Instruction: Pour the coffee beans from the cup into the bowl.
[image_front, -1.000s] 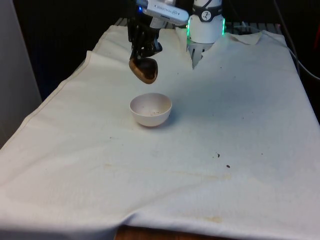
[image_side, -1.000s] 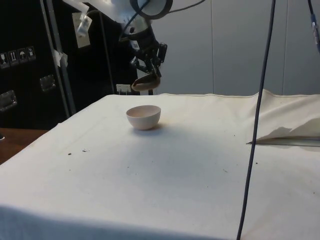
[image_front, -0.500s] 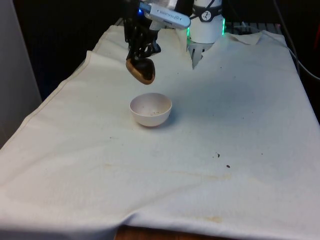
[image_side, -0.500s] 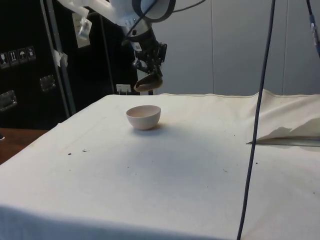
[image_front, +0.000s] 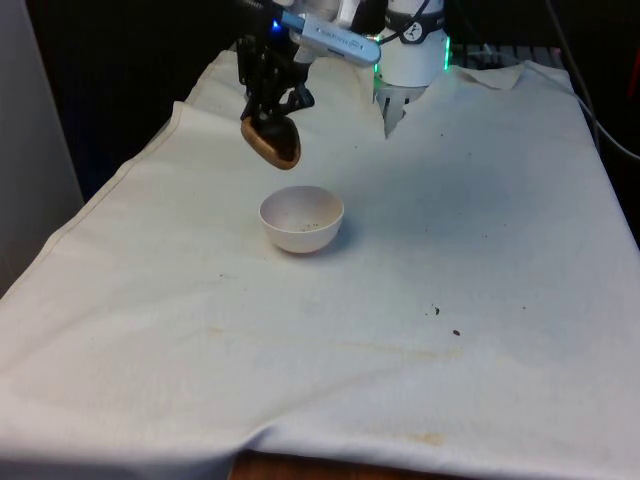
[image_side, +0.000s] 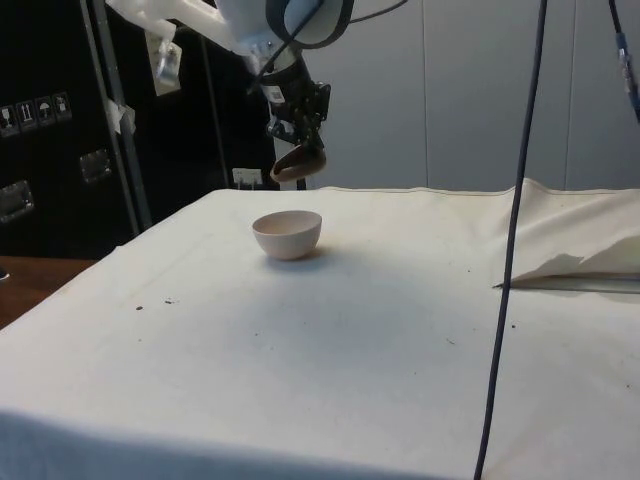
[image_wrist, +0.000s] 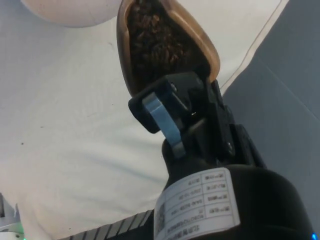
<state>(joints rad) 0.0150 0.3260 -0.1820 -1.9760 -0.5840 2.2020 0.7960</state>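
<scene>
We judge the pour needs the cup's (image_front: 272, 141) lip directly over the bowl (image_front: 302, 219) before tipping further. The gripper (image_front: 271, 103) clamps the brown cup's rim, holding it tilted above and just behind the bowl. Cup full of coffee beans (image_wrist: 152, 42); bowl looks nearly empty.
</scene>
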